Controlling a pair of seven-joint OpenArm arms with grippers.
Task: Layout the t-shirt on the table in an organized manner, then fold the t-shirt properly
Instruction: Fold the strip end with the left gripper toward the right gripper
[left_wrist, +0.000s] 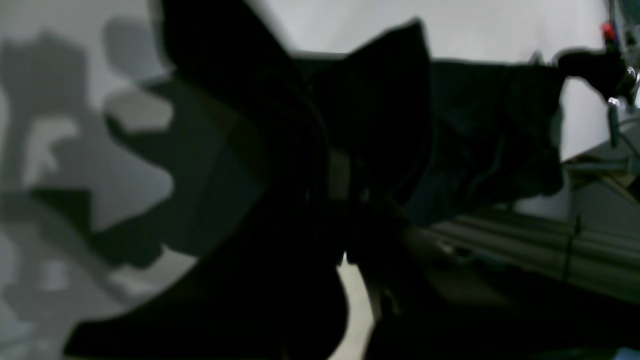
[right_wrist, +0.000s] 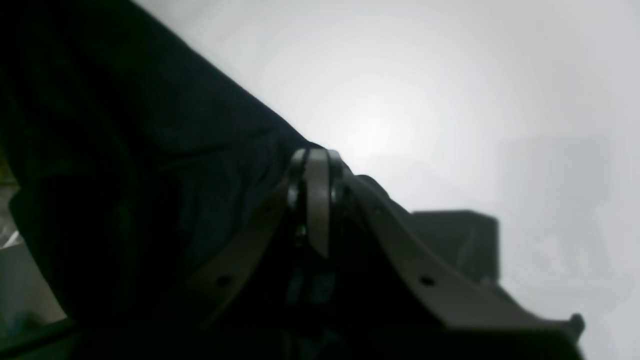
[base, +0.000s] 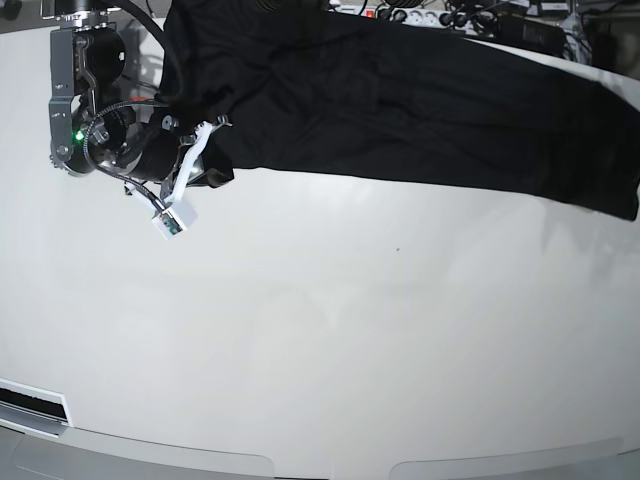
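Note:
The black t-shirt (base: 400, 100) is stretched in a long band across the far side of the white table (base: 320, 330). In the base view my right gripper (base: 205, 135) holds its left end. The right wrist view shows the right gripper (right_wrist: 317, 160) with its fingers pressed together on black cloth (right_wrist: 150, 175). In the dark, blurred left wrist view, fabric (left_wrist: 475, 130) bunches around my left gripper (left_wrist: 345, 180), which is shut on it. The shirt runs off toward the other arm (left_wrist: 605, 75). The left arm lies beyond the base view's right edge.
Cables and power strips (base: 440, 15) lie behind the table's far edge. A dark slot (base: 35, 405) sits at the near left corner. Grey frame rails (left_wrist: 550, 245) run beside the table in the left wrist view. Arm shadows (left_wrist: 60, 125) fall on the tabletop.

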